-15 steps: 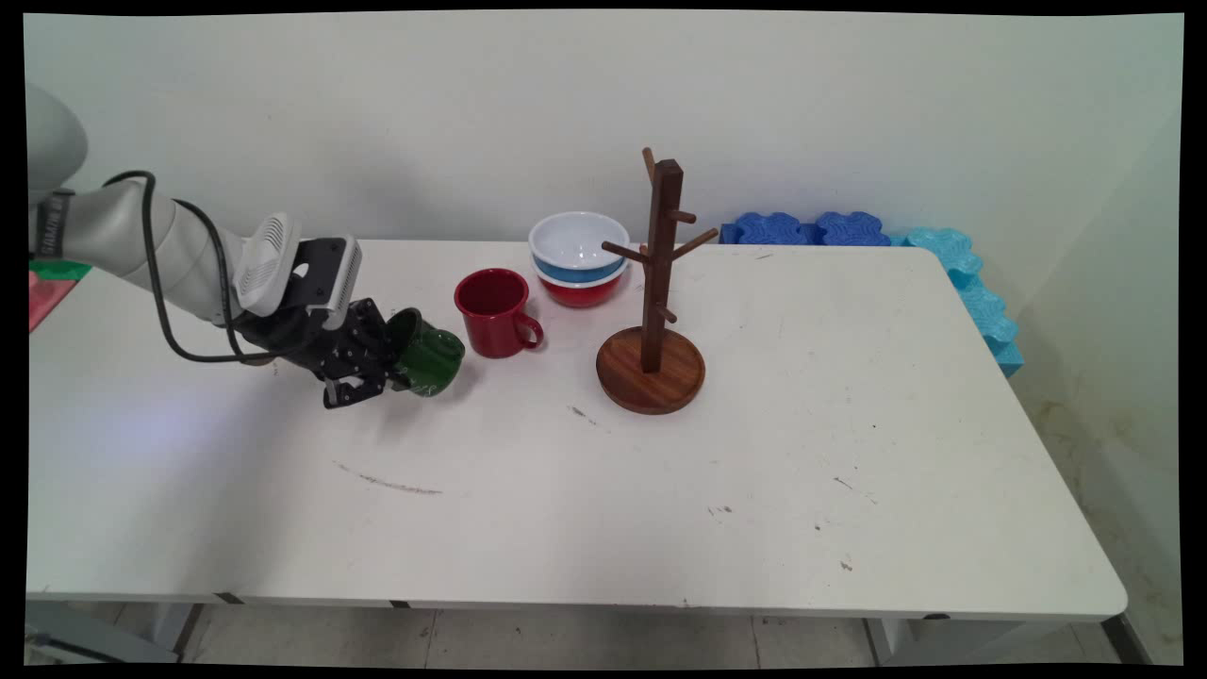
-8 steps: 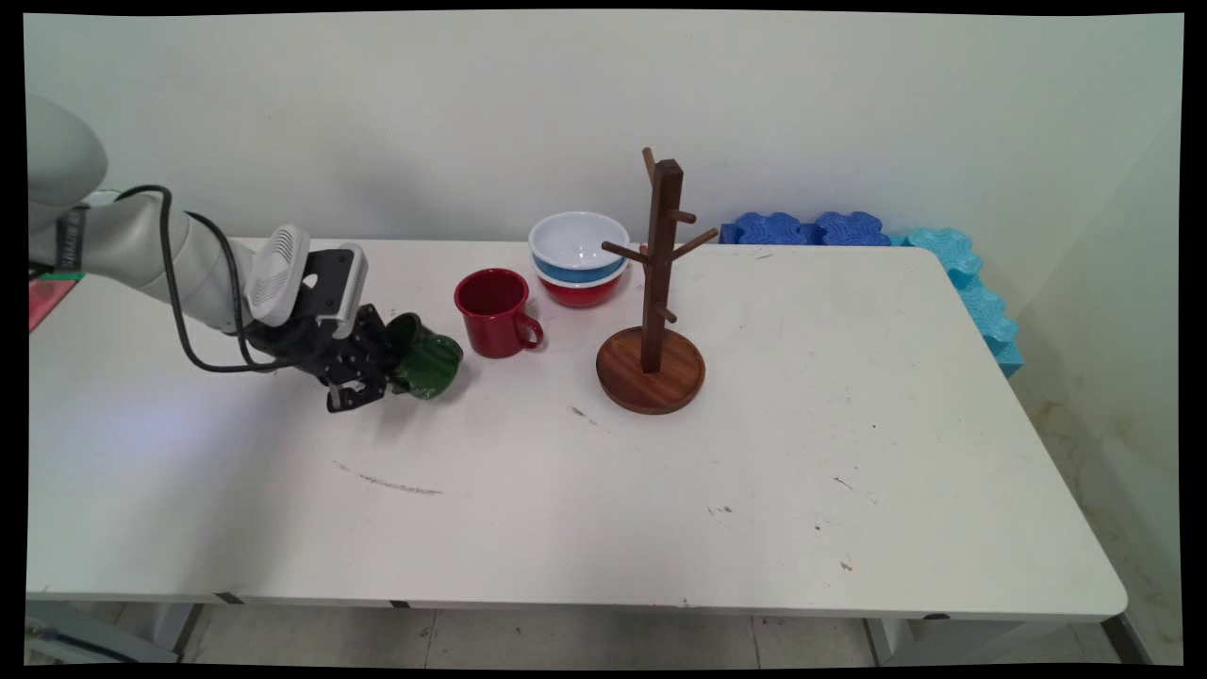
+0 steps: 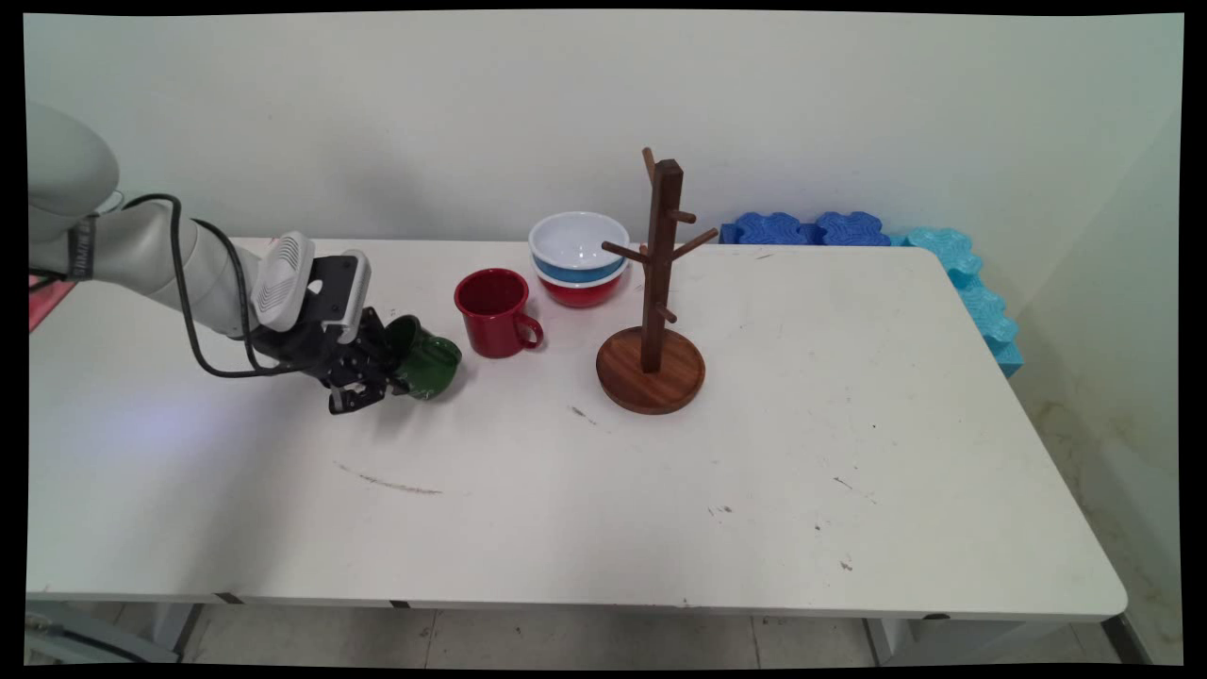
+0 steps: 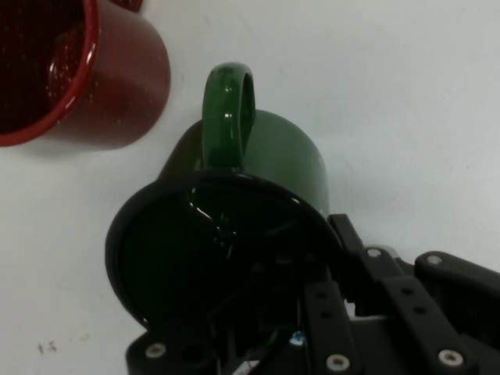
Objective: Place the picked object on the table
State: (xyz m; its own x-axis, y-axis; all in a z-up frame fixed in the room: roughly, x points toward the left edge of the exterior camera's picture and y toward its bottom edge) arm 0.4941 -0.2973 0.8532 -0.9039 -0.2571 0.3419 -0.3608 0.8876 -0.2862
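Green mug (image 3: pixel 429 356) clamped at its rim between fingers (image 3: pixel 388 363).

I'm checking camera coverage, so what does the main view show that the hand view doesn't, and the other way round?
Only the main view shows the wooden mug tree, the stacked bowls, the blue foam blocks by the wall and the table as a whole. Only the hand view shows the green mug's handle up close and looks into its dark inside. Both show the end effector shut on the tilted green mug, with the red mug close beside it.
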